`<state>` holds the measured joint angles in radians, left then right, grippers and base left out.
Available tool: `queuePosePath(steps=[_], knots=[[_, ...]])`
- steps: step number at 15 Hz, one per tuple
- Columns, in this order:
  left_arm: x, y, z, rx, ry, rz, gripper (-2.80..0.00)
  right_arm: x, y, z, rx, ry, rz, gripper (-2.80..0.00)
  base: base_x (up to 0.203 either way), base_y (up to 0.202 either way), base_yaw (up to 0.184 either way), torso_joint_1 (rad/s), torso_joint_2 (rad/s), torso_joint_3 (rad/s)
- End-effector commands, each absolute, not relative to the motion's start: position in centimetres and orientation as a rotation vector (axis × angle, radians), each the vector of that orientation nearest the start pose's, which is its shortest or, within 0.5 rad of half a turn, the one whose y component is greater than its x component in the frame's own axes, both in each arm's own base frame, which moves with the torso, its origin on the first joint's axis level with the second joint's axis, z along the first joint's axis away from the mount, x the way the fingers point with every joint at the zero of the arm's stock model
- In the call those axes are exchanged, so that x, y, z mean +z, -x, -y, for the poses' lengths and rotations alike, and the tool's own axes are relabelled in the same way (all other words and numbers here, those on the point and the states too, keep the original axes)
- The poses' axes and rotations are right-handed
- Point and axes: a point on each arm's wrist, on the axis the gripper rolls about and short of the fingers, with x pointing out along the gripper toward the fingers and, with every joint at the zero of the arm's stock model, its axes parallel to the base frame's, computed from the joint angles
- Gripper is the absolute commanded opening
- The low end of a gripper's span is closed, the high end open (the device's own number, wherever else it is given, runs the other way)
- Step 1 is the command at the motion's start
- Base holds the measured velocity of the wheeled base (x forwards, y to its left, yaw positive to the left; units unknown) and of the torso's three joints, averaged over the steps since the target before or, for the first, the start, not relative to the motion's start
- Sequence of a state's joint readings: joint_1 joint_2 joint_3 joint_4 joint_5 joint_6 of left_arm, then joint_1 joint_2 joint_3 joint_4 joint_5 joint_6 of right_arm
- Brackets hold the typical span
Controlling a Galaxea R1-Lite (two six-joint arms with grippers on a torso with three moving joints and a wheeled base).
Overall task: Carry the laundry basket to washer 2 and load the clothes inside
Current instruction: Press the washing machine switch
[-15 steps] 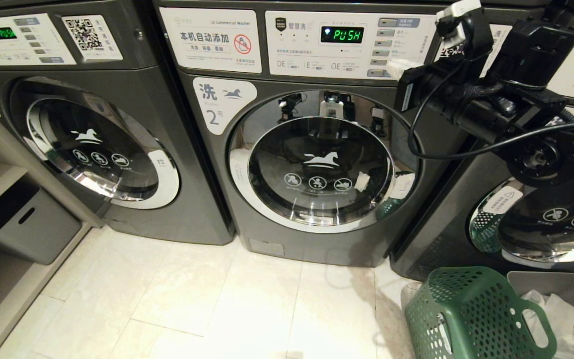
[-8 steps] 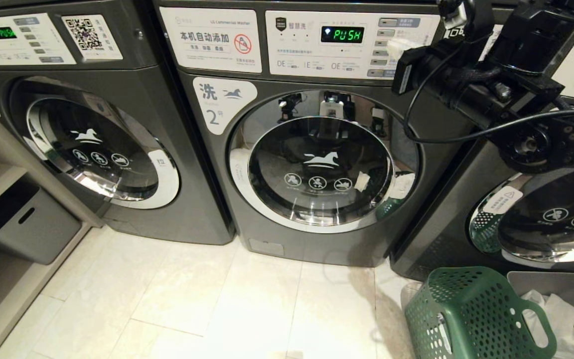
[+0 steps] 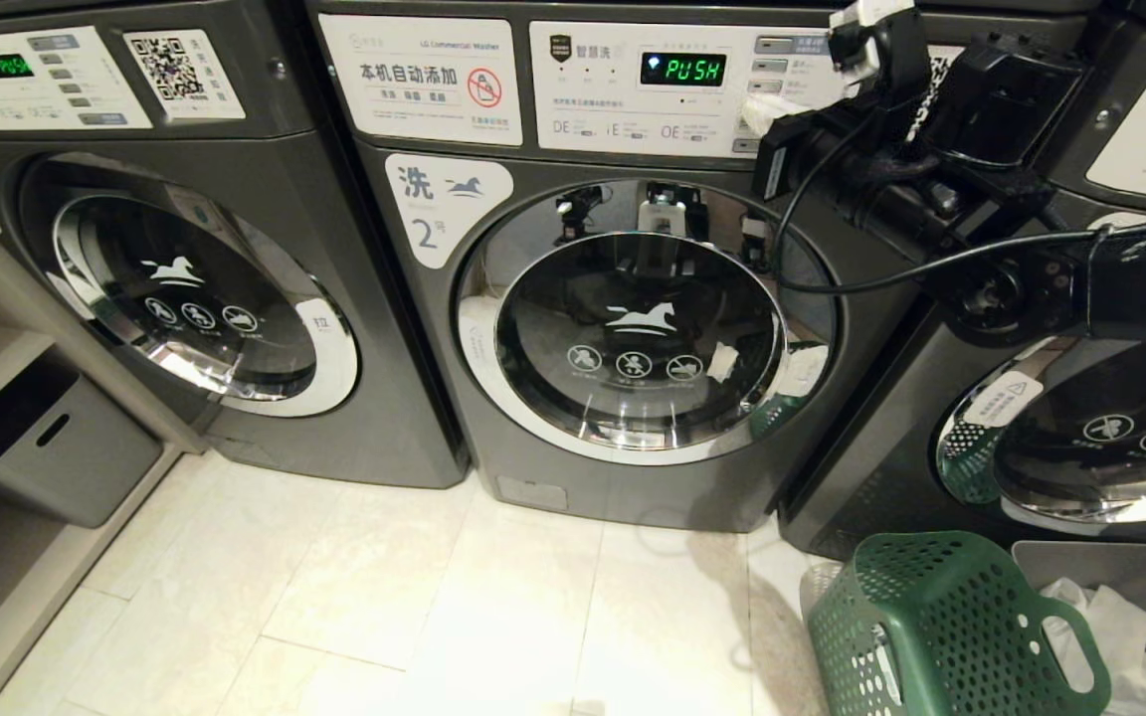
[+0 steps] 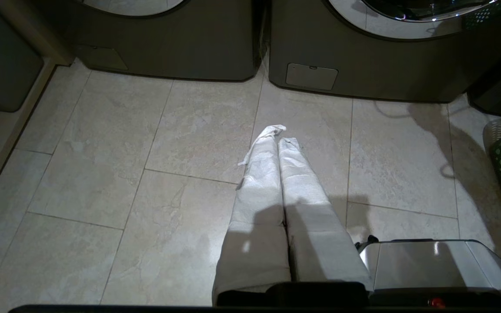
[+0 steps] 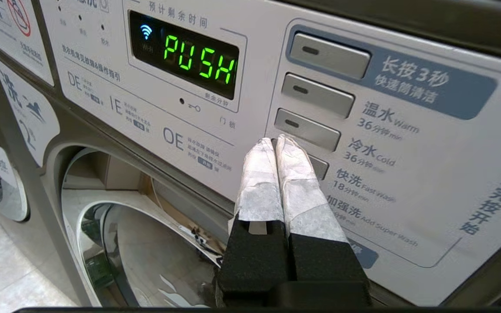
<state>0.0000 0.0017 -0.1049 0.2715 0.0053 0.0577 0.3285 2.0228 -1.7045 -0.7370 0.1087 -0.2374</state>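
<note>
Fingertips at washer 2's button column, door shut.

You face washer 2 (image 3: 633, 328), a dark grey steel cabinet with a chrome-ringed glass door and a matte white control panel (image 5: 407, 143); the perforated green plastic laundry basket (image 3: 941, 626) stands on the tiles at your lower right, beside a grey bin, and no clothes show in it. Your right gripper (image 5: 278, 145), its tape-wrapped fingers pressed together, sits at the fourth grey button (image 5: 318, 167): I judge you should push straight in, square to the panel, so the soft tips don't slide onto the neighbouring key. Your left gripper (image 4: 276, 139), likewise closed, hangs idle over the floor.
</note>
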Motion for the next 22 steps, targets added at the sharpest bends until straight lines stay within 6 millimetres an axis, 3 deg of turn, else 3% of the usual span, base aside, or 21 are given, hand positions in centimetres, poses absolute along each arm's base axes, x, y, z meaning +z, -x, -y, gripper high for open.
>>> queuePosePath(steps=[1,9,14,22], knots=[[7.6,3.3,0.0,0.001,-0.059,-0.17,-2.8,32.3,-39.7,-13.8,0.376,0.186,0.462,-2.8,0.0,0.0,0.0,0.0,0.0,0.0],[7.6,3.3,0.0,0.001,-0.059,-0.17,-2.8,32.8,-40.6,-13.6,0.352,0.182,0.496,-2.8,0.0,0.0,0.0,0.0,0.0,0.0],[7.6,3.3,0.0,0.0,-0.059,-0.17,-2.8,33.7,-39.8,-13.1,0.345,0.181,0.508,-2.8,0.0,0.0,0.0,0.0,0.0,0.0],[7.6,3.3,0.0,0.0,-0.059,-0.17,-2.8,33.3,-37.6,-12.5,0.365,0.188,0.456,-2.8,0.0,0.0,0.0,0.0,0.0,0.0]])
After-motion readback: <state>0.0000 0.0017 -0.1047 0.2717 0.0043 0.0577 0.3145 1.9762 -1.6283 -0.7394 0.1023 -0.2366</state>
